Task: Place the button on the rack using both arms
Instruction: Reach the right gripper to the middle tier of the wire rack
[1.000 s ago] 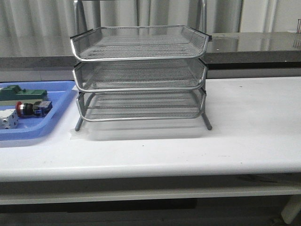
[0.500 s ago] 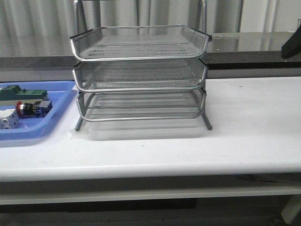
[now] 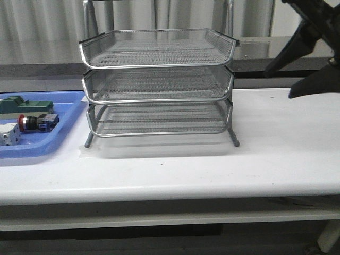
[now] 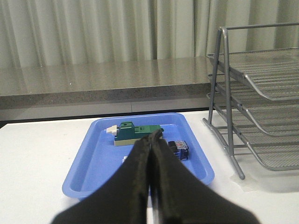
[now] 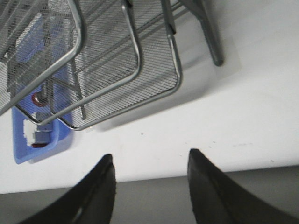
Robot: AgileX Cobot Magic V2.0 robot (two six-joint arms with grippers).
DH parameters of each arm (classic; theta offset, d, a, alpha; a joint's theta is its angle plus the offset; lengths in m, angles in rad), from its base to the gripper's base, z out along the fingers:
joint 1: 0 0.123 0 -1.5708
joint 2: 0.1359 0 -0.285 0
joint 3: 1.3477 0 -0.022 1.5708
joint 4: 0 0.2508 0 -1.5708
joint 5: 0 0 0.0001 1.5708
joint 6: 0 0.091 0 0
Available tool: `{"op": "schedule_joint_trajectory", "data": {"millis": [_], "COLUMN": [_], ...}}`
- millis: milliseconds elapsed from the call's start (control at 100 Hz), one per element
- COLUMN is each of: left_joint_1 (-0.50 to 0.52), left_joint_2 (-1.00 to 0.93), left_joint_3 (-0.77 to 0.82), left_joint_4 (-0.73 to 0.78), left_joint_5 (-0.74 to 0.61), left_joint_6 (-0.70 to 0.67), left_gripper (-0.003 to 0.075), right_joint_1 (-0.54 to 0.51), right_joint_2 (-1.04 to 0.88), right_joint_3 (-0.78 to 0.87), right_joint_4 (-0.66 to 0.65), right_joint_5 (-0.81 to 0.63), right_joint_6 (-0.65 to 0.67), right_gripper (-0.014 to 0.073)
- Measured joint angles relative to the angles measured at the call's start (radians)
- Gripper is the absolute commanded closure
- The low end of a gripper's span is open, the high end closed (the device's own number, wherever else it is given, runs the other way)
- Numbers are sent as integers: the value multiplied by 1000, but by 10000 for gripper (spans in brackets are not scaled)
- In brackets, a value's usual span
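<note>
Red-capped, the button (image 3: 35,122) lies in the blue tray (image 3: 66,125) at the front view's far left, long axis running left-right, cap leftward, beside the rack (image 3: 158,85); my right gripper (image 3: 313,56) hangs at the upper right, well apart. In my left wrist view, my left gripper (image 4: 153,140) is pressed closed, the button's blue end just right of its tip. My right wrist view shows that gripper spread wide, empty.

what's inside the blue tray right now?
The blue tray holds the button, a green block and a white cube. In the left wrist view the shut left gripper covers the tray's middle; the button's red head is hidden.
</note>
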Motion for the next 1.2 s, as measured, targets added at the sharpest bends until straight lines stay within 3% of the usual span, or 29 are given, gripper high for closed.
{"op": "schedule_joint_trajectory", "data": {"millis": [200, 410, 1040, 1200], "left_joint_1": [0, 0, 0, 0], "left_joint_2": [0, 0, 0, 0], "left_joint_3": [0, 0, 0, 0], "left_joint_4": [0, 0, 0, 0], "left_joint_5": [0, 0, 0, 0], "left_joint_6": [0, 0, 0, 0], "left_gripper": [741, 741, 741, 741], "right_joint_1": [0, 2, 58, 58], "right_joint_2": [161, 314, 518, 528], "right_joint_3": [-67, -119, -291, -295], "right_joint_4": [314, 512, 579, 581], "right_joint_5": [60, 128, 157, 157], "right_joint_6": [-253, -395, -422, -423], "right_gripper": [214, 214, 218, 353]}}
